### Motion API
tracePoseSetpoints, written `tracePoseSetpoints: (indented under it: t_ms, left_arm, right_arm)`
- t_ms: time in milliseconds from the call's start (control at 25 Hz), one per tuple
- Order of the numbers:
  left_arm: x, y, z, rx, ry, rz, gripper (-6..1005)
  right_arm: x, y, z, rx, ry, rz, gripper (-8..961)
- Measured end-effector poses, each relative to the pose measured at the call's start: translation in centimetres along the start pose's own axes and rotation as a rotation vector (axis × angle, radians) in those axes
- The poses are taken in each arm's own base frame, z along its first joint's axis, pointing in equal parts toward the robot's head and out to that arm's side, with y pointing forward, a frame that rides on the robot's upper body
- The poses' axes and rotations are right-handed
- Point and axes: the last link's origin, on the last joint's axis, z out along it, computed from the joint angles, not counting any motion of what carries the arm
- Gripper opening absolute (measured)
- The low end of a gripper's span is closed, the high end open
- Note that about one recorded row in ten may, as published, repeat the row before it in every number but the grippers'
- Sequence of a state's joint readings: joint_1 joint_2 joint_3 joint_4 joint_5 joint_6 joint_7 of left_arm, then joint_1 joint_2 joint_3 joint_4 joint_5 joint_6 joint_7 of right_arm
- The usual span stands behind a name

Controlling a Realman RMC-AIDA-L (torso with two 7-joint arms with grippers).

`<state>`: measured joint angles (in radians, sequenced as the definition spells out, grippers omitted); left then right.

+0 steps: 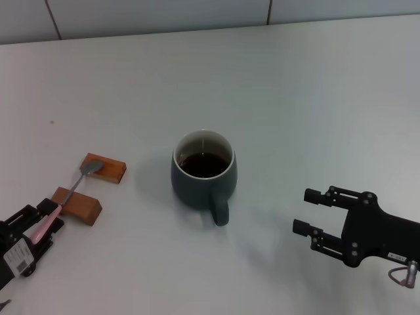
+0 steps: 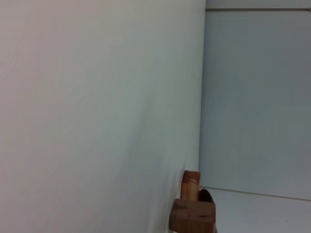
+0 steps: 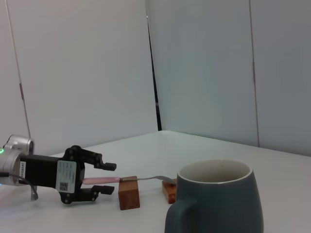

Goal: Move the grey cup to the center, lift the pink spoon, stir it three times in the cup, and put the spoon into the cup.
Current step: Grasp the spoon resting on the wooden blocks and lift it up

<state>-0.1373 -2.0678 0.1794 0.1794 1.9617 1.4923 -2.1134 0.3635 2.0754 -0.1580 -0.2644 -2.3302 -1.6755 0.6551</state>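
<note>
The left gripper (image 1: 49,216) has its fingers set either side of the pink spoon (image 1: 73,191) handle, whether clamped is unclear; the spoon lies across two wooden blocks (image 1: 77,205). The right gripper (image 1: 314,210) hovers open near the grey cup (image 1: 203,176), which sits centrally, dark inside.

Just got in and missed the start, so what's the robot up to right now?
The left gripper is at the pink spoon, its fingers around the handle end. The spoon lies across two wooden blocks, not lifted. The grey cup stands upright mid-table with dark liquid inside, handle toward the robot. The right gripper hovers open beside the cup, holding nothing. No stirring is underway.
</note>
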Motion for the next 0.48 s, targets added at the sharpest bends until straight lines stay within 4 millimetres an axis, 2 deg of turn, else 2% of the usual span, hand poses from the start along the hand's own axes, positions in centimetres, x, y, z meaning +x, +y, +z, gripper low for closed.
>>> tracePoseSetpoints:
  t_ms: [480]
  left_arm:
    - [0.05,0.07,0.14,-0.001,-0.002,0.020,434]
  right_arm:
    - [-0.16,-0.20,0.16,-0.003,0.000,0.005,586]
